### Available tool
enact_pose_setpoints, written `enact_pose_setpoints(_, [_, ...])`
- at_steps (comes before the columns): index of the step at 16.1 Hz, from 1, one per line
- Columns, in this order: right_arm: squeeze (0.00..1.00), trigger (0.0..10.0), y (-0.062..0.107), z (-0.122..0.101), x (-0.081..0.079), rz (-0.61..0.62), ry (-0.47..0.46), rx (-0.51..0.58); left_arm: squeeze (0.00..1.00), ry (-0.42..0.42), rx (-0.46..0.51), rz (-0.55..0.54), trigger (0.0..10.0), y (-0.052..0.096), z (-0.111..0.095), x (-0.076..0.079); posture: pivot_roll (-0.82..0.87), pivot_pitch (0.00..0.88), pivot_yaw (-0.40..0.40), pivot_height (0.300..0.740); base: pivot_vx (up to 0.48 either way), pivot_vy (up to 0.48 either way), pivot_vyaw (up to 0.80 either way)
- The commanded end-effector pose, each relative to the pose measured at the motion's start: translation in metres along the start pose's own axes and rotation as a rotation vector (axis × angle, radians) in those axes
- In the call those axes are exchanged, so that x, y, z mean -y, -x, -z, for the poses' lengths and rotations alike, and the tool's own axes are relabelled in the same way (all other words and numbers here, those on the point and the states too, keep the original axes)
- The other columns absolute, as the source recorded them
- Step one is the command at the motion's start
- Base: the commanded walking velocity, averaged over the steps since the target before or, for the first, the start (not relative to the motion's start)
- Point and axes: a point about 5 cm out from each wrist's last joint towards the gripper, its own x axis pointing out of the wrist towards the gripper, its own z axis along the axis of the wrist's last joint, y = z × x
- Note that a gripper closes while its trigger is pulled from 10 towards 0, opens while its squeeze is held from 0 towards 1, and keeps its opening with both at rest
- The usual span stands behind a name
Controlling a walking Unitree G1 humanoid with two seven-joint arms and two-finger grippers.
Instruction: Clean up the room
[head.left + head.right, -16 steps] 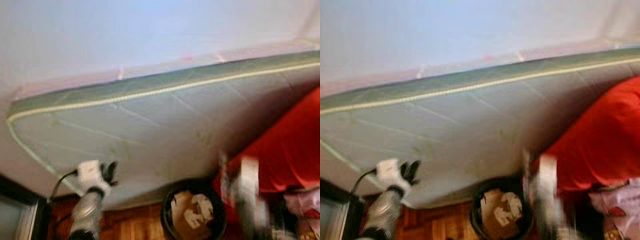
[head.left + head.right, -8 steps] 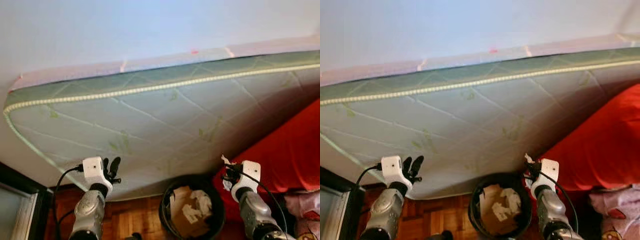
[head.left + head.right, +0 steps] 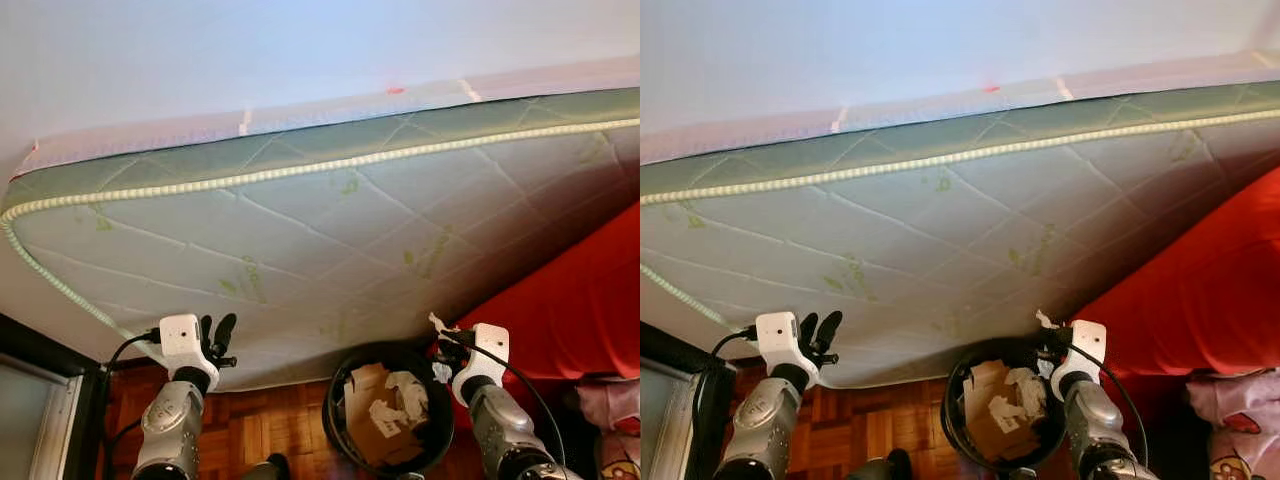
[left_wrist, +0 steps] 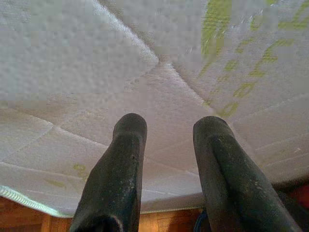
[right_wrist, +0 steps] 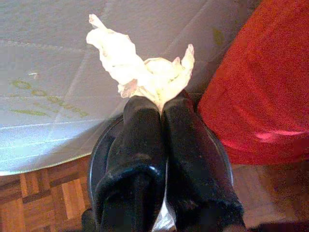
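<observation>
Holding crumpled paper above a black waste bin.
Right claw (image 5: pixel 161 104) pinches a crumpled paper scrap (image 5: pixel 140 67) just over the bin (image 3: pixel 340 440), which contains cardboard and paper scraps (image 3: pixel 385 412); left claw (image 4: pixel 166 128) stands parted and empty beside the tilted mattress (image 3: pixel 300 230).

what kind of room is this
Probably a bedroom: a quilted mattress leans against the wall, a red blanket lies beside it, and a black bin of paper scraps stands on the wood floor.
</observation>
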Motion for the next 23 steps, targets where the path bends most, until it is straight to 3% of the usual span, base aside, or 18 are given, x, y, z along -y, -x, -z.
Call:
enact_pose_setpoints(1, [0.13, 10.0, 0.001, 0.005, -0.003, -0.007, -0.033, -0.016, 0.00, -0.008, -0.016, -0.001, 10.0, 0.002, 0.001, -0.004, 0.13, 0.239, 0.046, 0.740, 0.000, 0.000, 0.00])
enact_pose_setpoints(2, [0.15, 10.0, 0.000, 0.006, -0.004, -0.008, -0.034, -0.017, 0.00, -0.009, -0.015, 0.000, 10.0, 0.001, 0.000, -0.005, 0.14, 0.242, 0.048, 0.740, 0.000, 0.000, 0.00])
enact_pose_setpoints(4, [0.41, 10.0, 0.001, 0.007, -0.005, -0.006, -0.040, -0.020, 0.00, -0.011, -0.013, 0.003, 10.0, 0.000, -0.002, -0.004, 0.14, 0.243, 0.049, 0.740, 0.000, 0.000, 0.00])
enact_pose_setpoints(5, [0.76, 10.0, 0.001, 0.008, -0.005, -0.008, -0.042, -0.024, 0.00, -0.010, -0.012, 0.004, 10.0, 0.000, -0.003, -0.004, 0.14, 0.246, 0.049, 0.740, 0.000, 0.000, 0.00])
enact_pose_setpoints(12, [0.79, 10.0, 0.005, 0.024, -0.008, -0.055, -0.024, -0.108, 0.00, -0.007, -0.012, -0.001, 10.0, -0.002, -0.004, -0.004, 0.14, 0.248, 0.043, 0.740, 0.000, 0.000, 0.00])
enact_pose_setpoints(13, [1.00, 10.0, 0.005, 0.024, -0.008, -0.058, -0.021, -0.111, 0.00, -0.006, -0.012, -0.003, 10.0, -0.002, -0.005, -0.003, 0.14, 0.248, 0.041, 0.740, 0.000, 0.000, 0.00])
enact_pose_setpoints(23, [1.00, 10.0, 0.007, 0.034, -0.014, -0.113, 0.009, -0.178, 0.00, 0.001, -0.011, -0.015, 10.0, -0.005, -0.005, -0.003, 0.14, 0.246, 0.034, 0.740, 0.000, 0.000, 0.00])
